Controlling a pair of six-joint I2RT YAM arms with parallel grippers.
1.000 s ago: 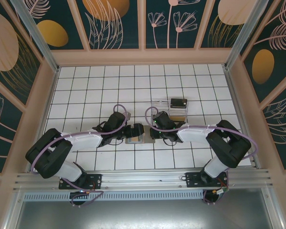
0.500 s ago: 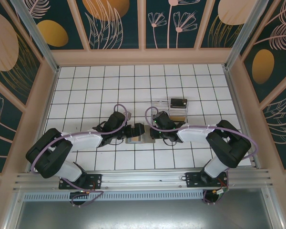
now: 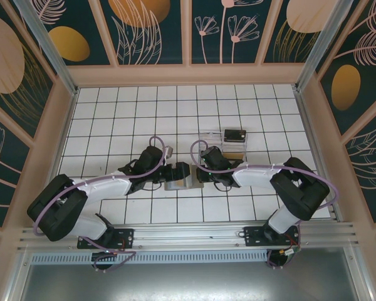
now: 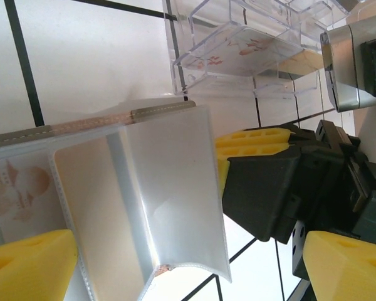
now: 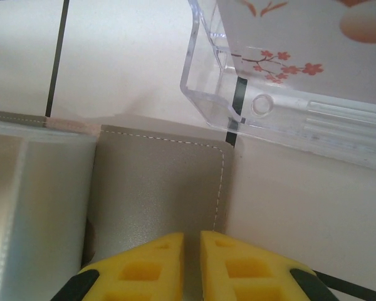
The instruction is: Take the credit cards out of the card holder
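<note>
Right claw [image 5: 191, 243] is clamped on the grey flap of the card holder [image 5: 163, 188], which is parked mid-bench toward the near edge, by the clear tray [image 5: 288, 119]. Left claw [image 4: 188, 266] is spread wide either side of the clear sleeve [image 4: 169, 188]; its elbow has been swung outward, so another pull is probably being lined up. Whether credit cards are left inside can't be made out.

White-shelled arm links [image 3: 106, 185], black joints [image 3: 56, 210], lilac cables [image 3: 158, 138], yellow gripper pads [image 5: 144, 266] with square recesses
</note>
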